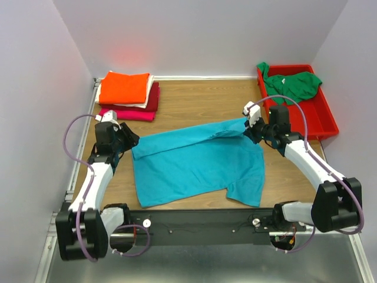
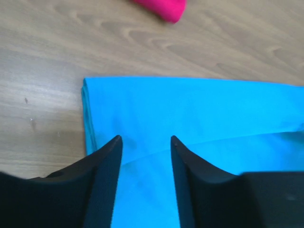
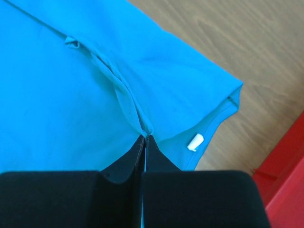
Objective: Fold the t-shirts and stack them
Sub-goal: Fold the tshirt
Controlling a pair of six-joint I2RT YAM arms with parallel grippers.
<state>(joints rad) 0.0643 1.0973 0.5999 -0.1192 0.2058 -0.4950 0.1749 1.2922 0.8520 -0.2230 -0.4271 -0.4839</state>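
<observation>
Closest to its lens, the right gripper (image 3: 145, 138) is clamped tight on a pinched ridge of the teal t-shirt (image 1: 194, 162), which lies spread on the table (image 1: 194, 97). Right of that shirt, a red bin (image 1: 328, 115) holds a green t-shirt (image 1: 291, 84). To the shirt's far left sits a folded stack (image 1: 126, 97). The left gripper (image 2: 145, 139), jaws parted, grips nothing over the shirt's left edge. Only the right wrist view shows the white neck label (image 3: 195, 141).

Readable text: none in any view.
Neck label (image 3: 195, 141): white tab on the teal t-shirt (image 3: 71, 104), just right of the right fingers (image 3: 126, 166); no print legible.
</observation>
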